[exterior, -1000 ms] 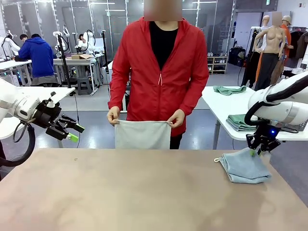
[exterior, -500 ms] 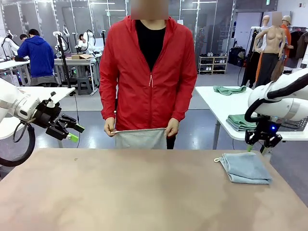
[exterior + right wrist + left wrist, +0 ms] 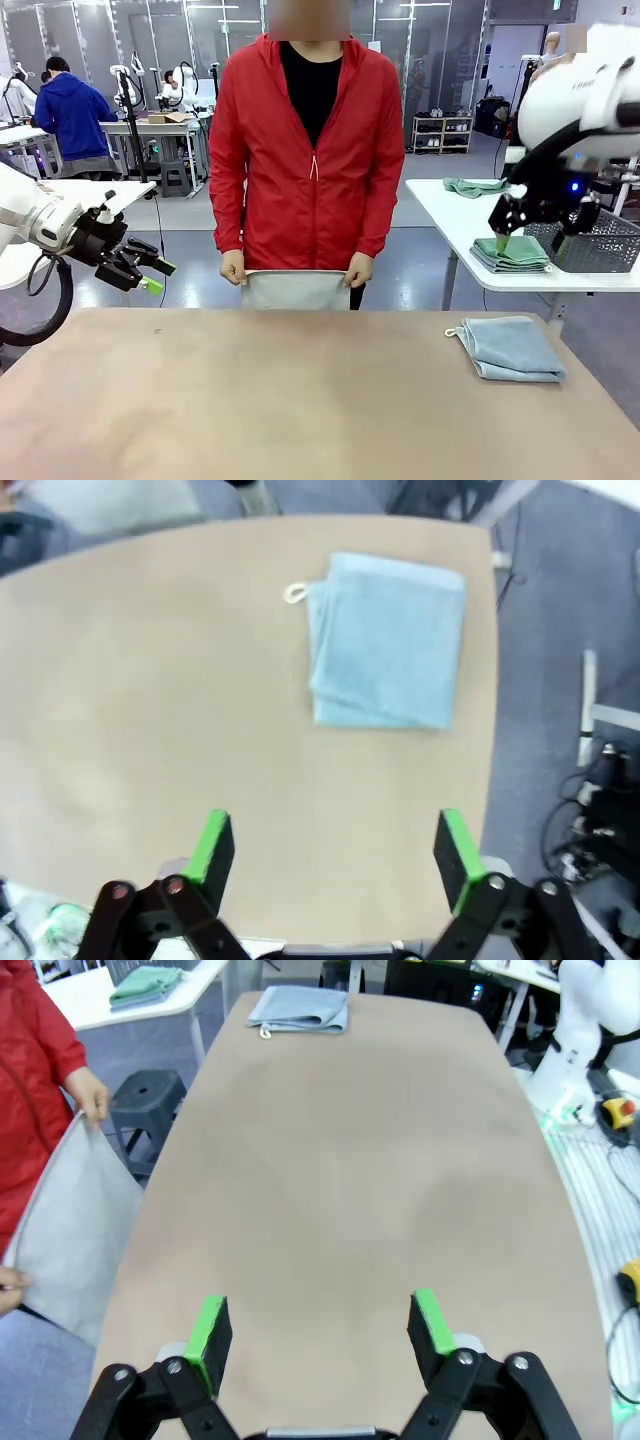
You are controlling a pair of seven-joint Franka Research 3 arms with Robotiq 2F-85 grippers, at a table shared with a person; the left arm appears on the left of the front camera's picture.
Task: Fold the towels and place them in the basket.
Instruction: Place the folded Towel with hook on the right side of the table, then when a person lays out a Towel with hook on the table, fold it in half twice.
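Note:
The pale blue-grey towel (image 3: pixel 510 348) lies folded at the table's right end, its white loop pointing left; it is also in the right wrist view (image 3: pixel 388 640) and the left wrist view (image 3: pixel 300 1010). A person at the far edge holds the cream-white towel (image 3: pixel 296 289) (image 3: pixel 75 1230) by its top corners with both hands. High above and in front of the blue towel, my right gripper (image 3: pixel 530 240) (image 3: pixel 335 850) stands open and empty. My left gripper (image 3: pixel 148 270) (image 3: pixel 320 1328) is open and empty above the table's left end. The dark grey basket (image 3: pixel 597 243) sits on the side table at right.
A white side table (image 3: pixel 450 215) behind the right end carries folded green cloths (image 3: pixel 512 252) and a loose green cloth (image 3: pixel 476 186). A dark stool (image 3: pixel 145 1095) stands beside the person. The tan tabletop (image 3: pixel 300 400) is bare across its middle and left.
My right gripper let go of the blue towel and rose up and back from it. The person lowered the cream towel to the table's far edge. The left arm stayed still.

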